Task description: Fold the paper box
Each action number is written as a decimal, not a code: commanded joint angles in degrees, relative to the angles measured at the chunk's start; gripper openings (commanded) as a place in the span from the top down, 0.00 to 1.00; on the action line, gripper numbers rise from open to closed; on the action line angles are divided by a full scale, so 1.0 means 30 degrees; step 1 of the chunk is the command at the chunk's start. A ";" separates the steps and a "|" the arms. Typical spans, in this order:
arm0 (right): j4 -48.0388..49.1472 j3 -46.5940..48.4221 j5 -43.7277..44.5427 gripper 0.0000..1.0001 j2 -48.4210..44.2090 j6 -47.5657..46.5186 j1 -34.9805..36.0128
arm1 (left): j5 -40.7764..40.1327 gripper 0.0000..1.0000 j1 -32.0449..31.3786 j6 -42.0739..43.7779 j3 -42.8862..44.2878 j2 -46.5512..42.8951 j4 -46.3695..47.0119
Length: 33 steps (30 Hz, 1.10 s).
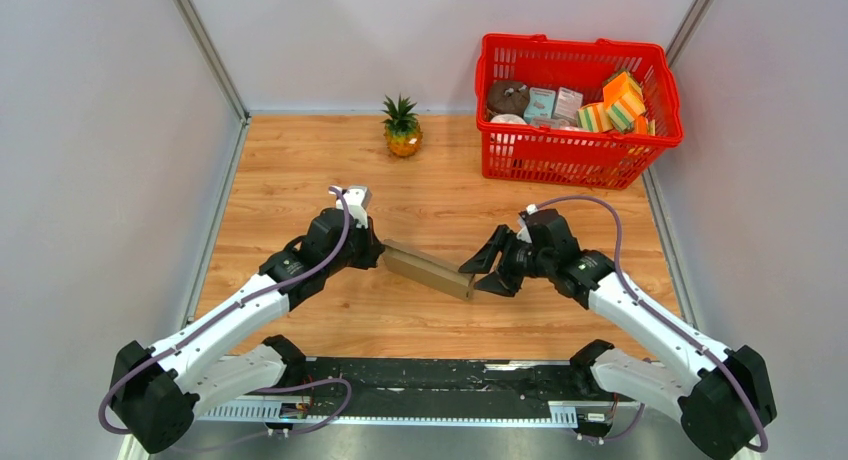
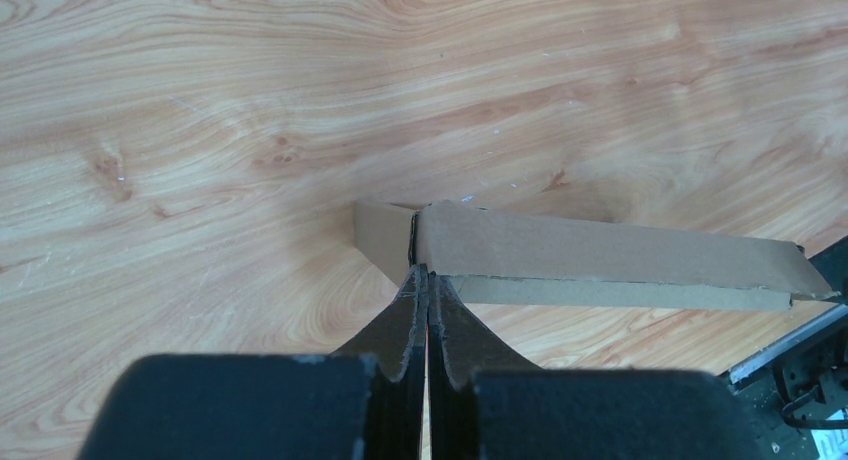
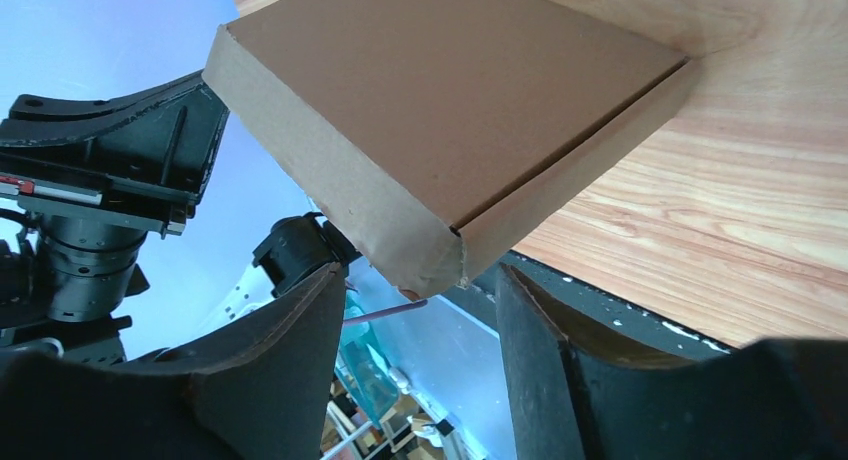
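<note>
Brown cardboard, plain on every face that shows: the box (image 1: 430, 270) is folded shut into a flat, closed shape and spans the gap between the two grippers, over the middle of the wooden table (image 1: 300, 180).

The left gripper (image 1: 375, 252) has its jaws pressed together. In the left wrist view its tips (image 2: 422, 280) meet right at the box's (image 2: 600, 255) near corner, pinched on the thin cardboard edge beside a vertical seam. From there the box runs away to the right of the jaws, one long side wall facing the camera.

The right gripper (image 1: 482, 272) has its jaws well apart. In the right wrist view the opposite corner of the box (image 3: 440, 110) sits just ahead of the jaws (image 3: 425, 290), pointing into the gap between them and touching neither finger. The broad face tilts up and away beyond the jaws.

Far beyond the right jaws stands a red basket (image 1: 575, 155) of packages (image 1: 610, 105) in orange, green and teal; their print is too small to read. A pineapple (image 1: 402, 128) stands far beyond the left jaws.
</note>
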 commanded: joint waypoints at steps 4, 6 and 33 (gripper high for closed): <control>0.2587 -0.0836 -0.1387 0.45 0.0601 0.1862 -0.0187 | -0.0062 1.00 -0.0166 -0.0209 -0.0060 0.0013 -0.0664; 0.2763 -0.0866 -0.1358 0.54 0.0923 0.1775 -0.0216 | -0.0062 1.00 -0.0166 -0.0209 -0.0089 -0.0016 -0.0693; 0.2061 -0.0134 -0.0597 0.66 0.2594 -0.2003 -0.0655 | 0.7466 0.41 0.5488 -0.1526 0.1348 -0.0077 -0.0141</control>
